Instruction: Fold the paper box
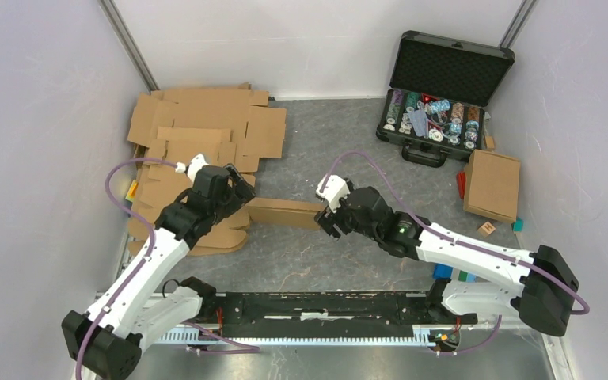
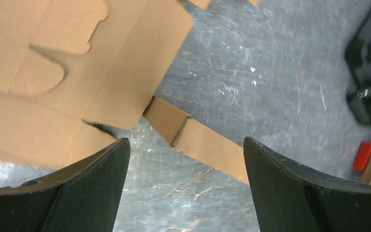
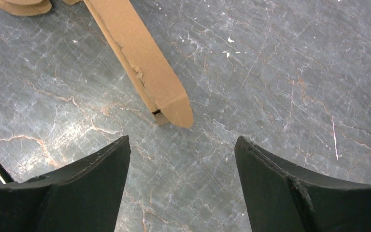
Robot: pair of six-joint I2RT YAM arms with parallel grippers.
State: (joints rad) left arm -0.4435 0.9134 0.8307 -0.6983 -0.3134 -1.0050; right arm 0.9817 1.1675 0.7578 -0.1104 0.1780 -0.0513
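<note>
Black rail (image 1: 324,305): runs along the near edge of the grey marbled worktop (image 1: 340,150), nearer than the paper box (image 1: 285,212), and carries both arm bases. Blue block (image 1: 442,271): nearer than the paper box and to its right, partly hidden by the right arm.

Paper box: a long, narrow cardboard box with its sides folded up, lying on the worktop midway between the two arms.

Left pincer (image 2: 185,145): hangs over the left end of the paper box, jaws wide apart and holding nothing. In the left wrist view the creased end of the box lies just beyond the fingertips (image 2: 96,183).

Right pincer (image 3: 182,139): hangs at the right end of the paper box, jaws likewise apart and empty. The rounded end flap lies just beyond them, clear of both fingers.

Flat blank (image 2: 77,63): touches the left end of the paper box at one corner. Whether the two are joined cannot be told.

Closed carton (image 1: 491,186): well to the right of the paper box, with a small wooden cube (image 1: 487,229) and a teal block (image 1: 517,226) at its near edge.

Stack of blanks (image 1: 206,119): beyond the paper box and to its left, reaching the back wall.

Black case (image 1: 435,119): beyond the paper box and to its right, lid raised, rows of chips (image 1: 431,115) inside.
</note>
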